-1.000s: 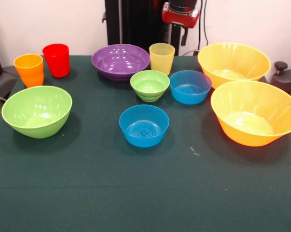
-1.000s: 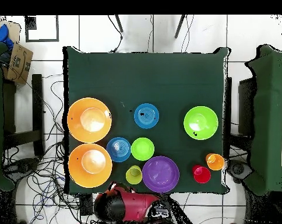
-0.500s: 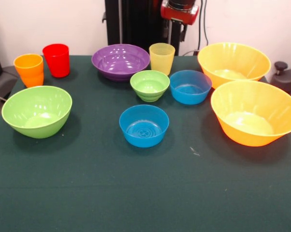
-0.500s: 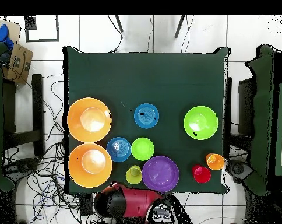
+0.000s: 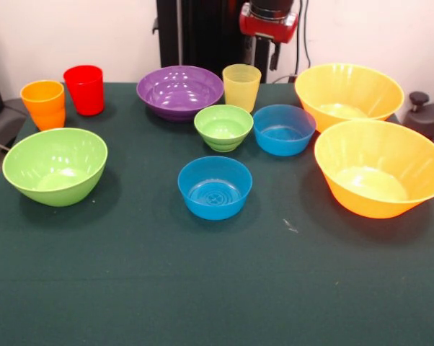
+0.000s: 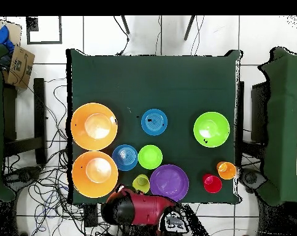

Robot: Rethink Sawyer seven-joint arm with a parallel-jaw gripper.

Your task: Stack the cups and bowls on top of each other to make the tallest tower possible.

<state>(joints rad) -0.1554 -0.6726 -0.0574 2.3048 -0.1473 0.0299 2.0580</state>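
Observation:
All the cups and bowls stand apart on the green table; no tower stands. The yellow cup (image 5: pixel 241 86) is at the far middle, and the orange cup (image 5: pixel 43 103) and red cup (image 5: pixel 84 89) at the far left. The purple bowl (image 5: pixel 179 90), small green bowl (image 5: pixel 223 126) and two small blue bowls (image 5: pixel 283 130) (image 5: pixel 215 186) fill the middle. The large green bowl (image 5: pixel 55 165) is on the left, and two very large orange bowls (image 5: pixel 348 94) (image 5: pixel 379 167) on the right. My gripper (image 5: pixel 269 29) hangs drawn back above the far edge, behind the yellow cup.
In the overhead view my red arm (image 6: pixel 142 209) lies over the table's robot-side edge, by the yellow cup (image 6: pixel 140 183) and the purple bowl (image 6: pixel 169 183). Cables lie on the floor around the table (image 6: pixel 175 80). A cardboard box (image 6: pixel 19 64) sits at the left.
My arm has shifted slightly inward over the robot-side edge and the gripper has risen a little. No cup or bowl has moved.

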